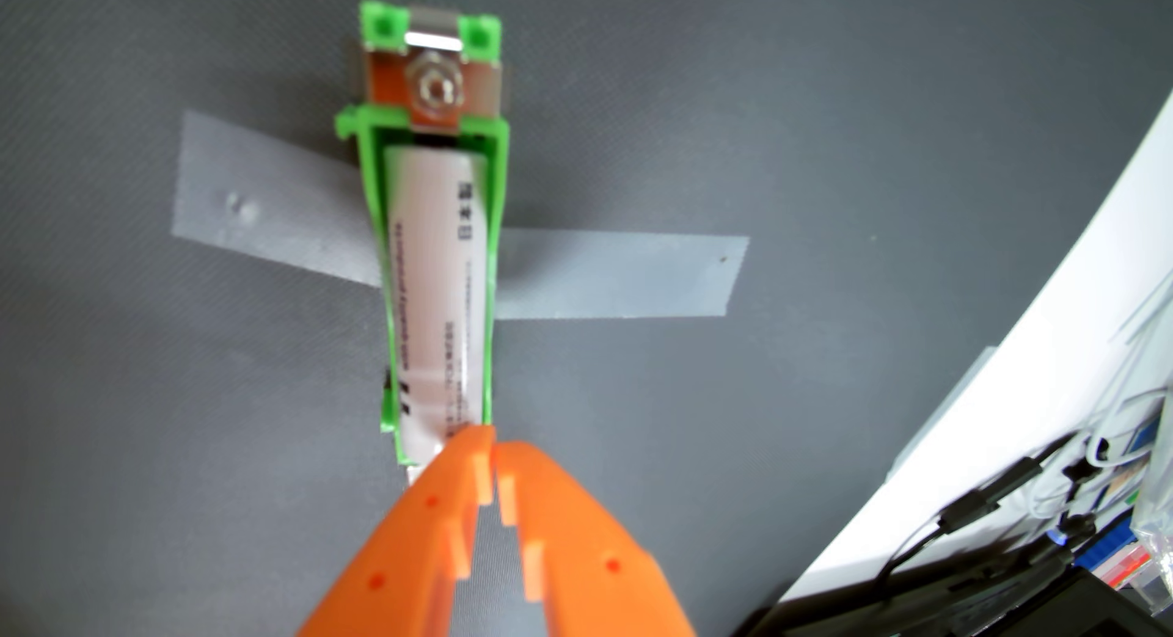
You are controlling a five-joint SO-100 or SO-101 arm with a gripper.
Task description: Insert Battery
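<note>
Lying in green holder (371,231): battery (438,294) | tape (609,275) beside | pincer (494,450) together, empty

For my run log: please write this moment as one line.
hand: shut, empty | battery: lying in green holder | holder: taped to mat

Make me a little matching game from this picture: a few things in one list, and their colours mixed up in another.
Things:
1. battery
2. battery holder
3. gripper
4. tape strip

Colours:
A. orange
B. pale grey
C. white
D. green

Pairs: 1-C, 2-D, 3-A, 4-B
</note>
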